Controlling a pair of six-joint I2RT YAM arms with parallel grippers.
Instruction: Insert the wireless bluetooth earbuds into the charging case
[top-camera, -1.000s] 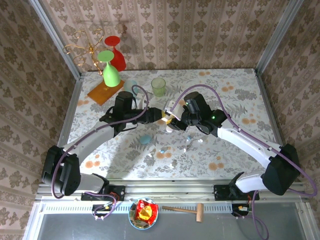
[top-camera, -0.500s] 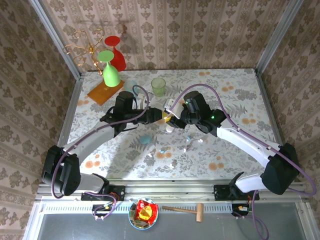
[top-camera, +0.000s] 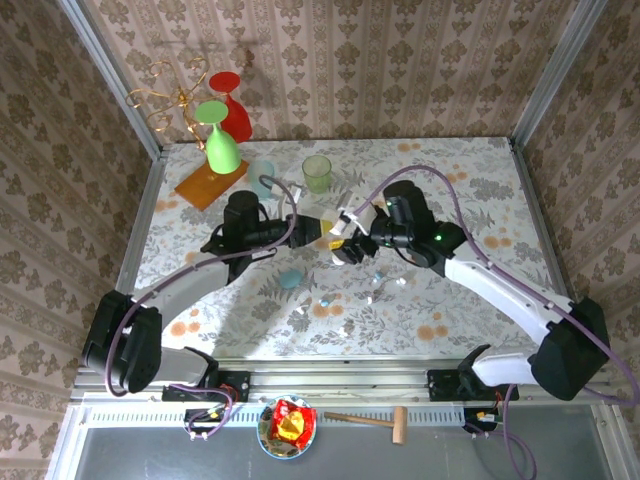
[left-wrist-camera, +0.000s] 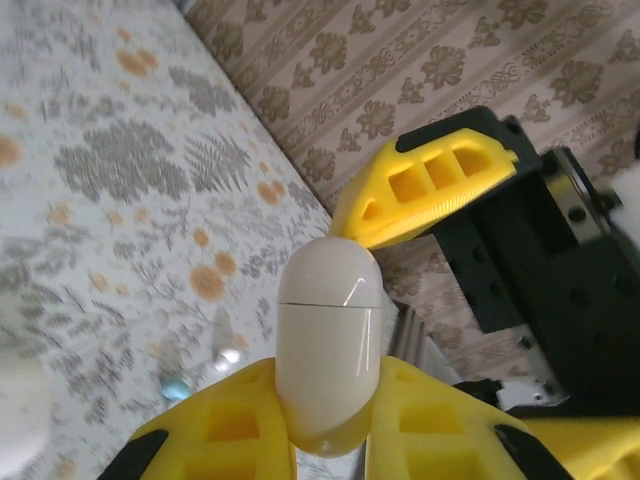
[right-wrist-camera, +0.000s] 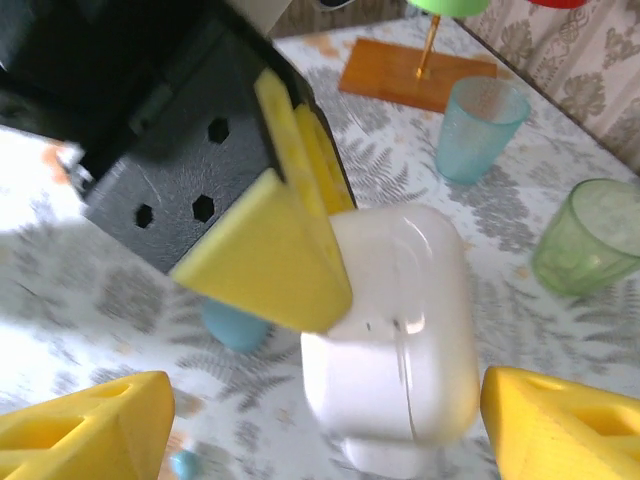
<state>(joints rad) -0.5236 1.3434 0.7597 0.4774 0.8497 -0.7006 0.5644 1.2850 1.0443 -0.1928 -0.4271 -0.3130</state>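
Note:
A closed white charging case (left-wrist-camera: 330, 340) is held above the table, with my left gripper (left-wrist-camera: 330, 410) shut on its lower end. In the top view the case (top-camera: 344, 223) sits between the two grippers at mid-table. My right gripper (right-wrist-camera: 320, 425) stands open, its fingers (right-wrist-camera: 85, 425) on either side of the case (right-wrist-camera: 400, 340) and apart from it. One left finger (right-wrist-camera: 270, 255) covers part of the case. Tiny white and pale-blue earbuds (top-camera: 327, 300) lie scattered on the table below, among them a pale-blue one (left-wrist-camera: 175, 388) and a white one (left-wrist-camera: 232, 355).
A light-blue case (top-camera: 290, 279) lies on the table under the grippers. At the back stand a blue cup (top-camera: 262, 176), a green cup (top-camera: 317, 172), and a green glass (top-camera: 221, 140) hanging upside down from a gold stand with a wooden base (top-camera: 205, 186). Walls close in the table on three sides.
My right gripper has opened off the white case. The left gripper has shut on the case and holds it alone.

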